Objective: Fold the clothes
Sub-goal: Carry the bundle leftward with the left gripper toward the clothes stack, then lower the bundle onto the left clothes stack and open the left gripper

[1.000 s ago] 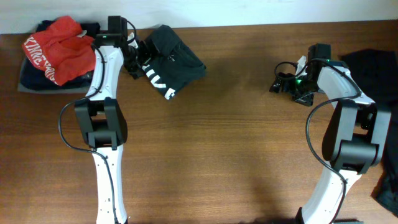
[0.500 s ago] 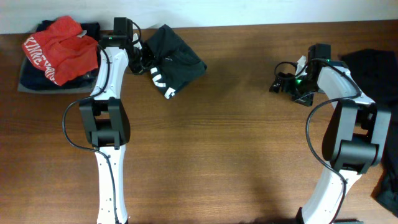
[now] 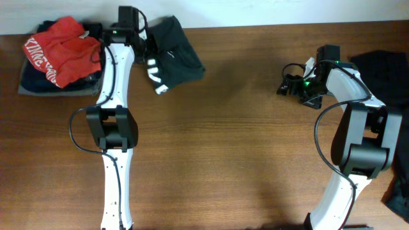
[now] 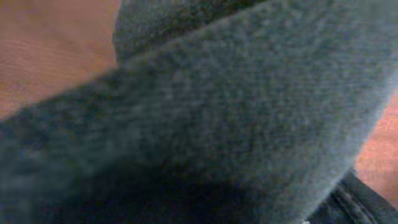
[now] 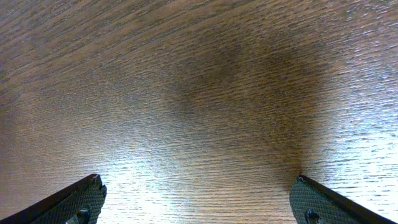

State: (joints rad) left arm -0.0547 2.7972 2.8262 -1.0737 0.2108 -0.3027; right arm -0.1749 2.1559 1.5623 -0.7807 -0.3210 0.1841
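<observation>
A crumpled black T-shirt (image 3: pixel 177 55) with white lettering (image 3: pixel 156 71) lies at the back of the table, left of centre. My left gripper (image 3: pixel 147 48) is at its left edge and shut on the cloth. Dark fabric (image 4: pixel 217 112) fills the left wrist view and hides the fingers. My right gripper (image 3: pixel 287 86) hovers at the back right, jaws wide open. Between its fingertips (image 5: pixel 74 202) I see only bare wood (image 5: pixel 199 93).
A red garment (image 3: pixel 59 41) tops a stack of dark clothes on a grey mat (image 3: pixel 25 89) at the back left. More black clothing (image 3: pixel 383 67) lies at the right edge, with another dark piece (image 3: pixel 399 191) lower down.
My left gripper closed on the black T-shirt and drew it back and to the left; the shirt shifted with it. The right arm has stayed still.
</observation>
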